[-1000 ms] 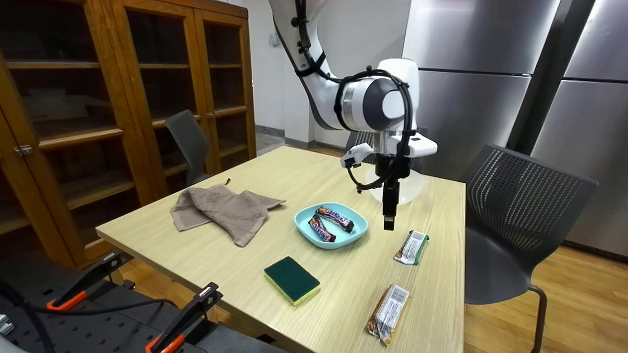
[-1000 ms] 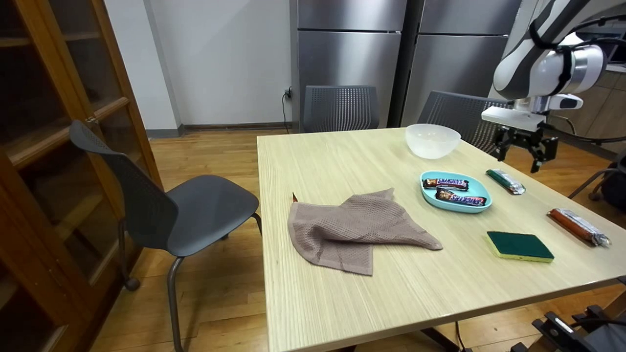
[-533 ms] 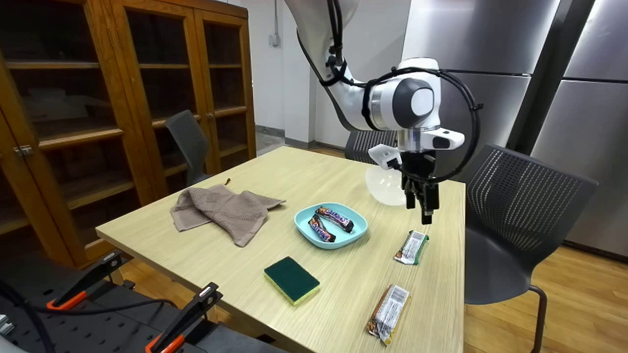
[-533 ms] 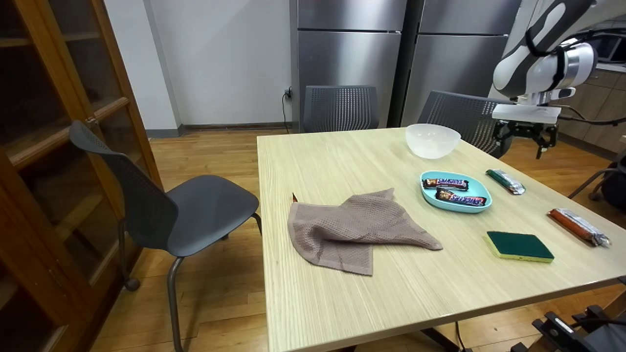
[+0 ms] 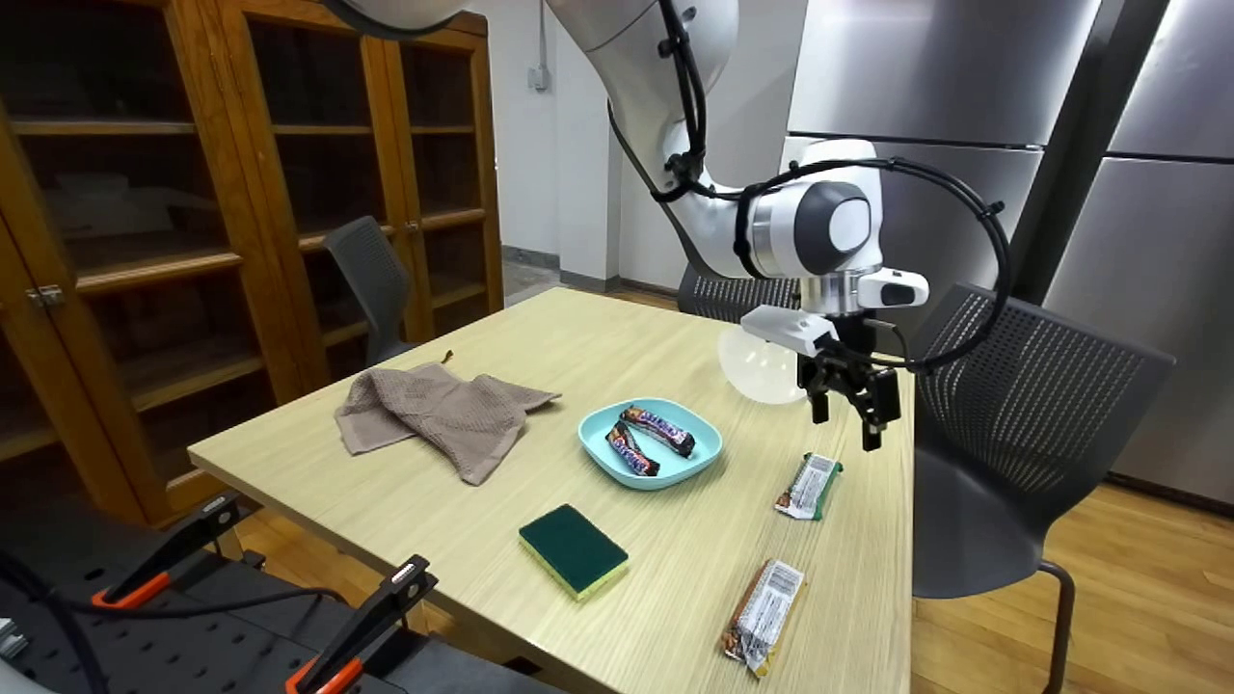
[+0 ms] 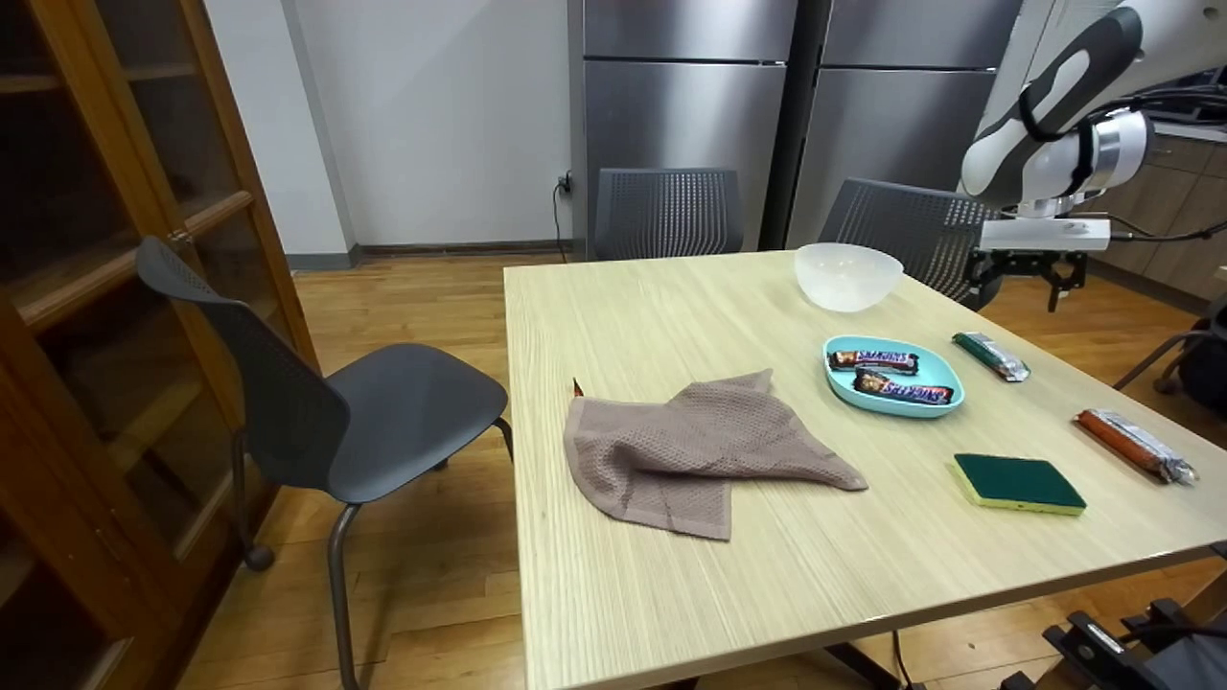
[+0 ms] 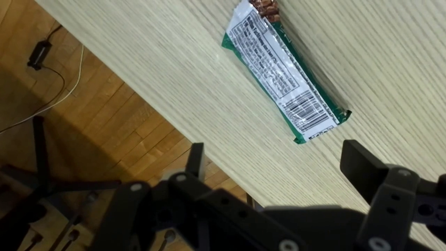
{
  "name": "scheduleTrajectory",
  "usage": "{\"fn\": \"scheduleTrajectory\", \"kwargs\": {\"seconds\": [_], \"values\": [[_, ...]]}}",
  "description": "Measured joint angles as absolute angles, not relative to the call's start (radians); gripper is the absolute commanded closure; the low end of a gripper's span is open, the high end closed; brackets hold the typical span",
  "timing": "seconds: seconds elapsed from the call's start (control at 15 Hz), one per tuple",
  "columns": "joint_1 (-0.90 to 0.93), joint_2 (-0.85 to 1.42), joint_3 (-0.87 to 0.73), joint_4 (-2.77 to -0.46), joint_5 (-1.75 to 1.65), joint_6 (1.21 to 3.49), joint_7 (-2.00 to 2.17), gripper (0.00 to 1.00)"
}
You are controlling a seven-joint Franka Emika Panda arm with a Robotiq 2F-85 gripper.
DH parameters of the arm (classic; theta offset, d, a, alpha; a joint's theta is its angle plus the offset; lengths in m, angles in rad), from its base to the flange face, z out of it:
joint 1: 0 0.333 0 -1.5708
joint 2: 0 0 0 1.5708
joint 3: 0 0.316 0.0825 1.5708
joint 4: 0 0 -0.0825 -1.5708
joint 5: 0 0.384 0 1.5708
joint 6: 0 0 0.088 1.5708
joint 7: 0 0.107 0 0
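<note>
Twisted further round, the claw [image 7: 273,150] now hangs splayed and empty, the green-wrapped snack bar [image 7: 280,75] at wrist-view 1 to 2 o'clock apparently within reach

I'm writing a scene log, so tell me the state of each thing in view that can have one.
Gripper, open, holding nothing
Green-wrapped bar, lying flat, printed label up
Orange-brown bar, wrapped, printed label up
Blue dish, upright
Two Snickers bars, wrapped, lying in the dish
Sponge, flat, green side up
Brown cloth, crumpled
Translucent bowl, upright
Cabinet doors, shut
Refrigerator doors, shut
Chairs, upright
</note>
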State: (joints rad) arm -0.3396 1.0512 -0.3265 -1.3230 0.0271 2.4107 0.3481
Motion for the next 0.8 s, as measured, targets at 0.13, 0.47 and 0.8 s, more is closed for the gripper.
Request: {"fn": "scheduleTrajectory", "kwargs": {"seconds": [0.13,0.47,0.8], "values": [[-0.339,1.051,-0.326,-1.323,0.027,2.411,0.348,0.0],[-0.339,1.053,-0.326,-1.324,0.027,2.411,0.348,0.0],[-0.34,1.08,-0.323,-1.326,0.027,2.42,0.323,0.0]]}}
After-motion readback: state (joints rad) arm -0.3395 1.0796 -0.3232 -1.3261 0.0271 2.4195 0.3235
